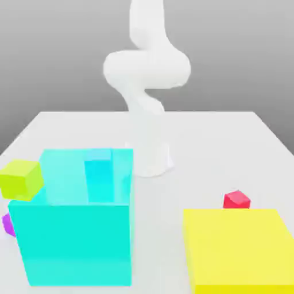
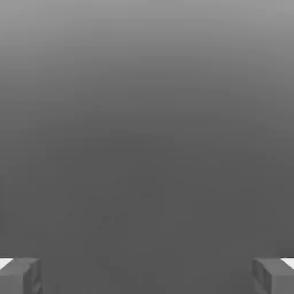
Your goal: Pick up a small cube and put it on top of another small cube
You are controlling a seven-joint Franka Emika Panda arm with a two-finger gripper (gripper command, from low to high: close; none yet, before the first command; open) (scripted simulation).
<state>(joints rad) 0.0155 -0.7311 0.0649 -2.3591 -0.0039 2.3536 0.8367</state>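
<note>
While your arm (image 1: 146,69) stands tall at the far side of the bench (image 1: 201,143), most of the blocks sit on the bench in front of it. The red cube (image 1: 236,200) is tiny. It rests on the exterior view's right, just behind the big yellow block (image 1: 241,250), and it looks like it touches that block's back edge. The purple cube (image 1: 8,224) is tiny too. You can see just a bit of it at the exterior view's left edge, peeking out beside the big cyan block (image 1: 74,241). The green cube (image 1: 22,179) sits higher than the purple one, at the left edge of the cyan block's top. The red cube and the purple cube are well apart, with the two big blocks between them. In the hand view, your claw (image 2: 147,275) is spread wide with nothing in it. Its two fingers (image 2: 20,275) show far apart at the corners, with plain grey between them.
</note>
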